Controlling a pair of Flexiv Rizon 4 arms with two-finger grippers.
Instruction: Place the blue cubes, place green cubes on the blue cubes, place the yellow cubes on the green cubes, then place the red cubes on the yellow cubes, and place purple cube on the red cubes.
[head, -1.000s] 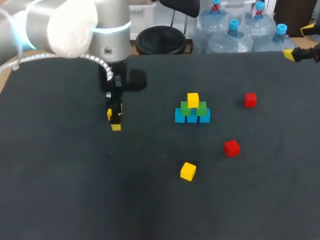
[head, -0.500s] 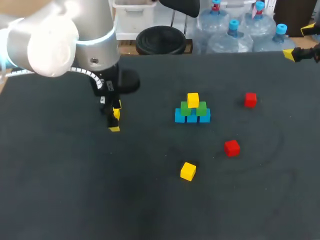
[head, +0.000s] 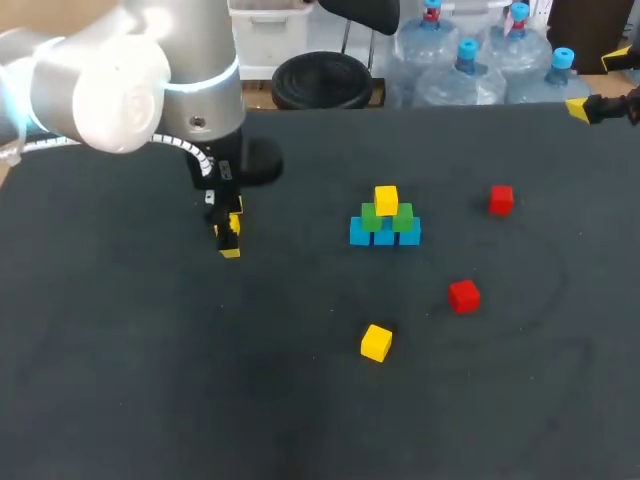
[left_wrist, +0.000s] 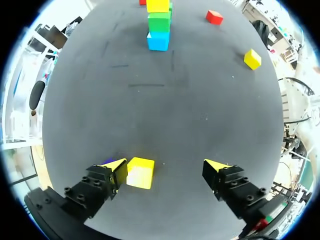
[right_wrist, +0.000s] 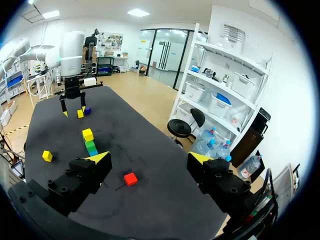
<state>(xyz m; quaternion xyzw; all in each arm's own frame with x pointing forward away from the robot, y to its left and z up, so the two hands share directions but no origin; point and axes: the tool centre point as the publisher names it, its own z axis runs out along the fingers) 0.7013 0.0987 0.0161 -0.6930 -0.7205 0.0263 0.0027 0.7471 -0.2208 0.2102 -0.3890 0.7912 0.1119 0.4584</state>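
Under the left arm in the head view, the left gripper (head: 229, 238) is largely covered by its own wrist, and whatever lies at its tips cannot be told apart from the yellow tips themselves. The left wrist view makes it plain: the fingers stand wide apart, and a yellow cube (left_wrist: 140, 172) lies on the dark table (left_wrist: 170, 115) between them, right against one finger and well clear of the other. Behind that same finger only a sliver of the purple cube (left_wrist: 107, 161) shows.

Near the table's middle the blue cubes (head: 385, 235) sit in a row, with the green cubes (head: 371, 216) on them and a top yellow cube (head: 386, 198) on the green. The left wrist view sees this stack end on, so only one cube per layer shows. To its right lie two red cubes (head: 501, 199), apart from each other, and a loose yellow cube (head: 376, 342) sits nearer the front.

The right gripper (right_wrist: 149, 160) hangs at the table's far right edge, partly cut off in the head view, fingers spread with nothing between them
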